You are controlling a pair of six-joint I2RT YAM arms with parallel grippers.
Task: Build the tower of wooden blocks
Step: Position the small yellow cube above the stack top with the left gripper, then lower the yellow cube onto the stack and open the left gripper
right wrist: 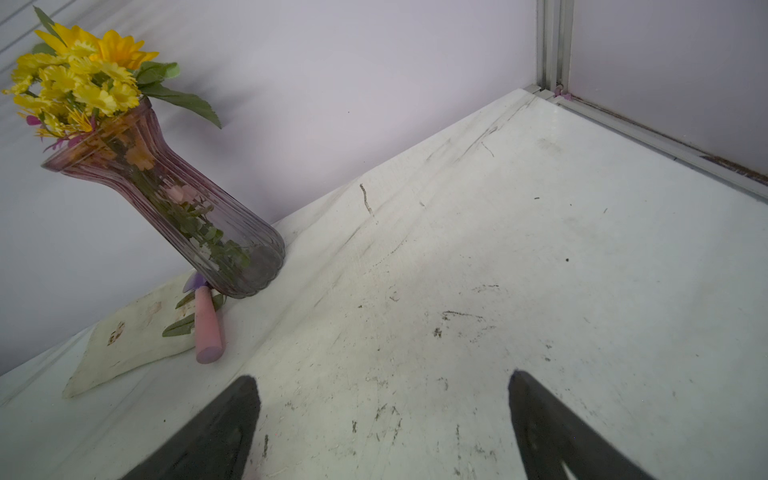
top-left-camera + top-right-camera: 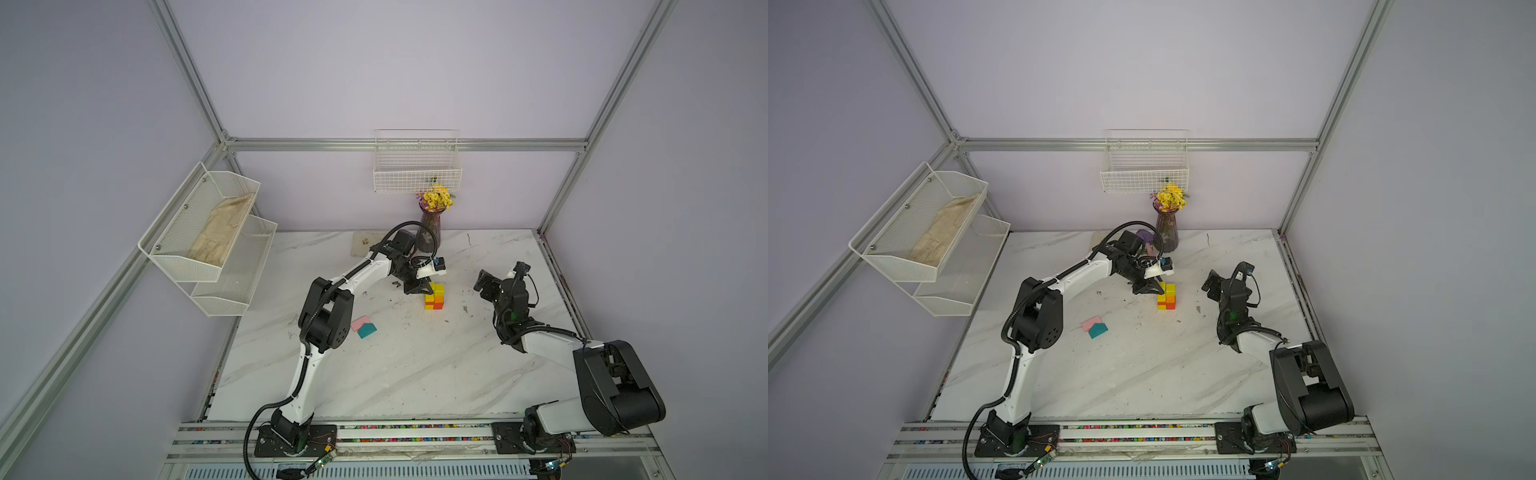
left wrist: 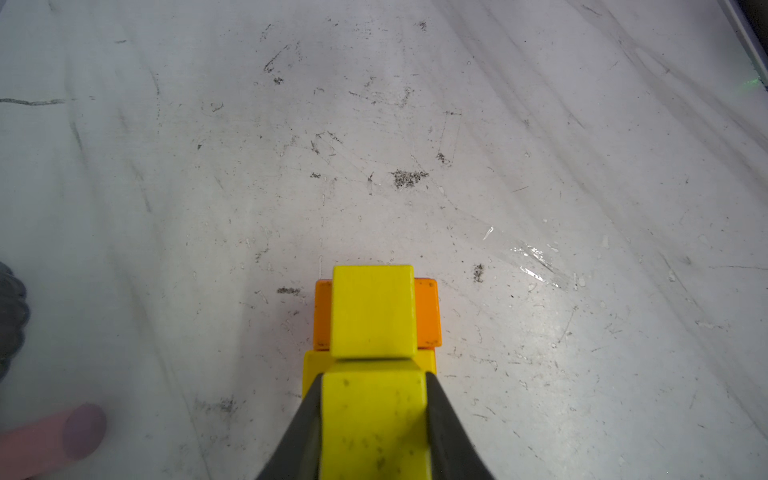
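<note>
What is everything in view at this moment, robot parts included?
tower: one, yellow, orange and red, mid-table
yellow block: one, yellow, at the tower's top, gripped
pink block: one, pink, lying left of the tower
teal house-shaped piece: one, teal, beside the pink block
vase: one, purple glass, table back
flowers: one bunch, yellow, in the vase
pink rod: one, pink, by the vase
white mat: one, white, table back
wire basket: one, white, back wall
mesh shelf: one, white, left wall
beige cloth: one, beige, upper tier
table: one, white marble
left gripper: shut on the yellow block
right gripper: open, empty
</note>
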